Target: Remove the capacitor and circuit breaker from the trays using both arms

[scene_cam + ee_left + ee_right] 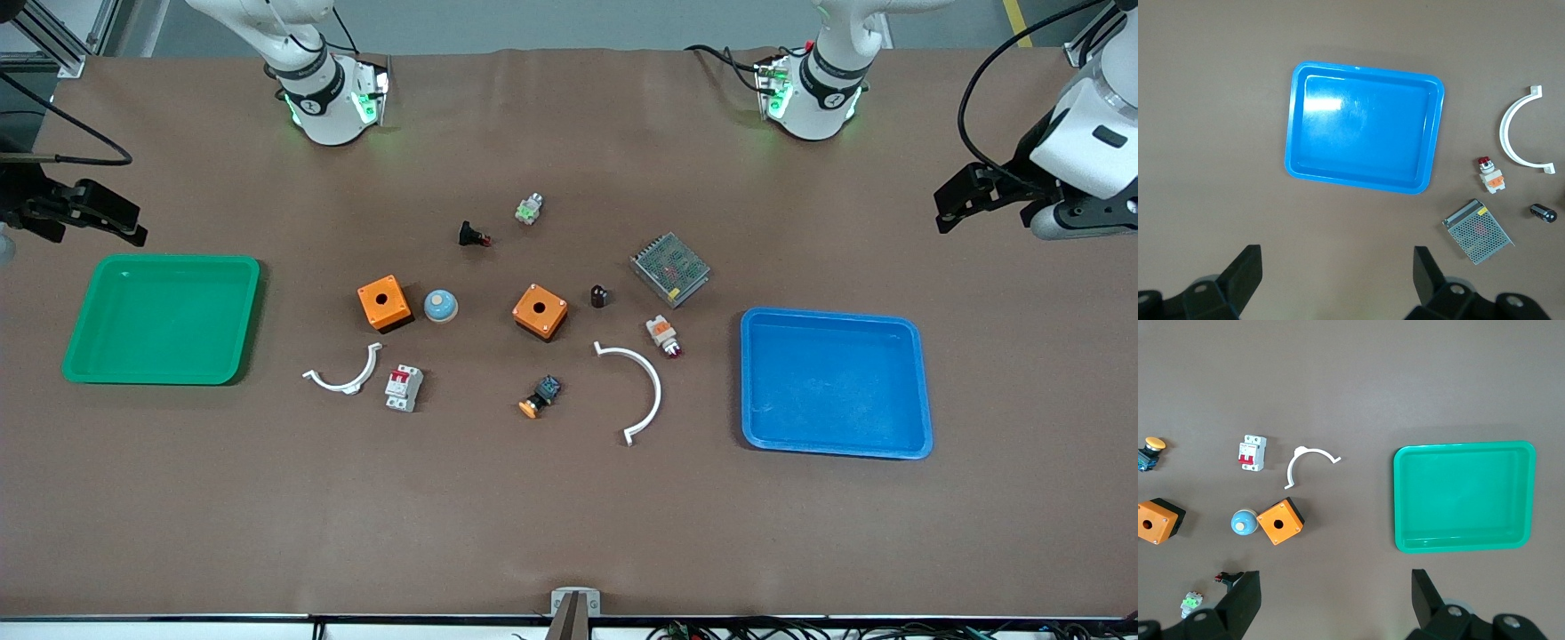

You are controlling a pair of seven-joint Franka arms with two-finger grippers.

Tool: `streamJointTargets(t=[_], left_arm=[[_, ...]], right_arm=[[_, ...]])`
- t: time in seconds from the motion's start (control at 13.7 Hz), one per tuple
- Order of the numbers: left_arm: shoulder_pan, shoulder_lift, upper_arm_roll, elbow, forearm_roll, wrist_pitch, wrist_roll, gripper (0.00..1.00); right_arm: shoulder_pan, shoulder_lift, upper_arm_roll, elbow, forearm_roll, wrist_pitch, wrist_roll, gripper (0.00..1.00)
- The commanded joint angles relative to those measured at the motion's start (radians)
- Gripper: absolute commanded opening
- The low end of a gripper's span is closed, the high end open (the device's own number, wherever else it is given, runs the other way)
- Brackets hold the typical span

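Capacitor (600,296) and circuit breaker (404,388) both lie on the bare desk (569,516), not in any tray, so as far as the views show, the taking out looks already done, or the trays were empty from the start. The green tray (80,356) sits near the right arm's end of the desk and holds nothing; the blue tray (920,391) sits near the left arm's end and is also empty.

The capacitor lies in the middle of the desk, between an orange box (540,311) and a grey mesh-covered power supply (670,268), well apart from the blue tray. The circuit breaker lies nearer to the front edge of the desk, just beside a small white curved clip (345,373), and well apart from the green tray.

The right gripper (1335,600) hangs over the desk at the right arm's end, above the bare surface just off the edge of the green tray that faces the robots' bases, with its fingers released and holding nothing. The left gripper (1338,280) hangs over the left arm's end of the desk, above the bare surface near the blue tray, fingers also spread wide and empty.

I judge that nothing is left to remove from the trays; both arms seem to wait.
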Motion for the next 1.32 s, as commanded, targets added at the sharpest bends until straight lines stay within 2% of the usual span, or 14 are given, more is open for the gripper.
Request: streamJointTargets(t=[0.0,0.37,1.24], left_arm=[[-0.002,-0.025,0.004,-0.017,-0.012,0.007,0.018,1.00],[-0.003,-0.038,0.001,-0.019,-0.011,-0.039,0.016,1.00],[-0.006,-0.052,-0.014,-0.019,-0.014,-0.045,0.018,1.00]], right_arm=[[-0.001,-0.004,0.006,0.009,-0.005,0.002,-0.010,1.00],[-0.001,-0.007,0.009,0.010,-0.005,0.013,-0.012,1.00],[0.000,-0.015,0.006,0.006,-0.005,0.002,-0.015,1.00]])
